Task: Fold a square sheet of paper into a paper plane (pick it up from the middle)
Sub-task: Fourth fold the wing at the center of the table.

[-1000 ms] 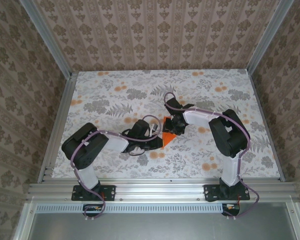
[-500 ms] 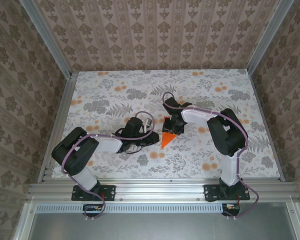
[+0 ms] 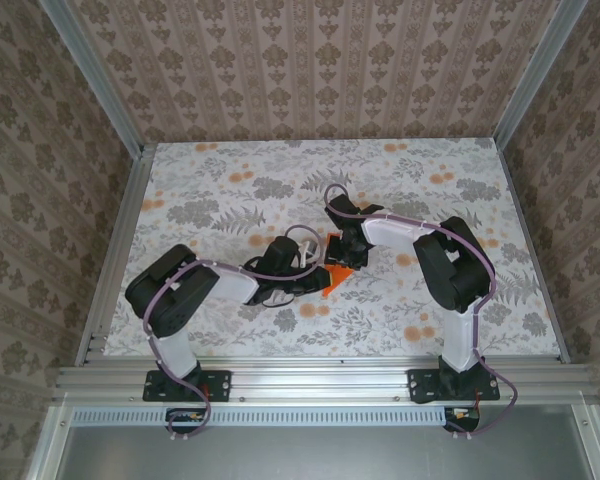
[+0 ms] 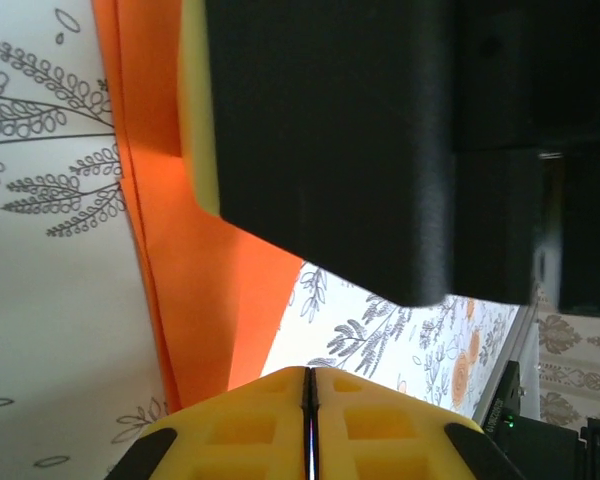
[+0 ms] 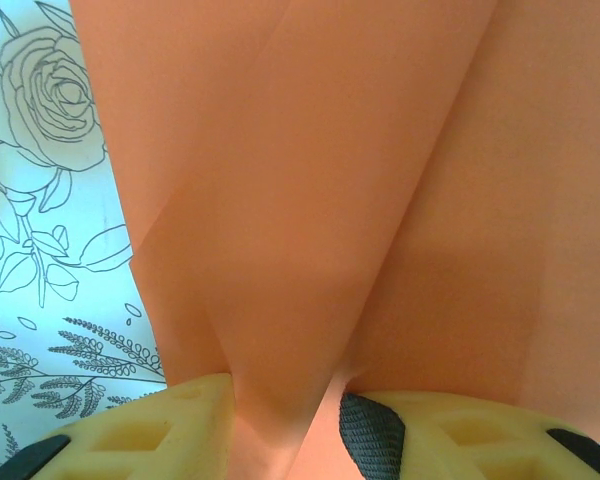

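The paper plane (image 3: 329, 279) is a pointed wedge of folded bright orange paper lying mid-table. My right gripper (image 3: 342, 258) stands over its far end. In the right wrist view a raised fold of the orange paper (image 5: 310, 180) runs down between the yellow fingers (image 5: 150, 430), touching both, and the right gripper (image 5: 285, 440) is part open around it. My left gripper (image 3: 315, 281) comes in from the left at the paper's near edge. Its jaws (image 4: 309, 400) are shut with nothing between them, resting at the edge of the paper (image 4: 190, 280), below a yellow pad (image 4: 197, 110) of the right gripper.
The table (image 3: 210, 190) has a white cloth printed with grey leaves and pale-orange flowers. Aluminium rails (image 3: 115, 250) and patterned walls close it in on three sides. Both arms reach inward and nearly meet at the middle.
The left arm drew back to the left, baring the pointed paper, then came back to its near edge. The right gripper and the paper stayed in place.
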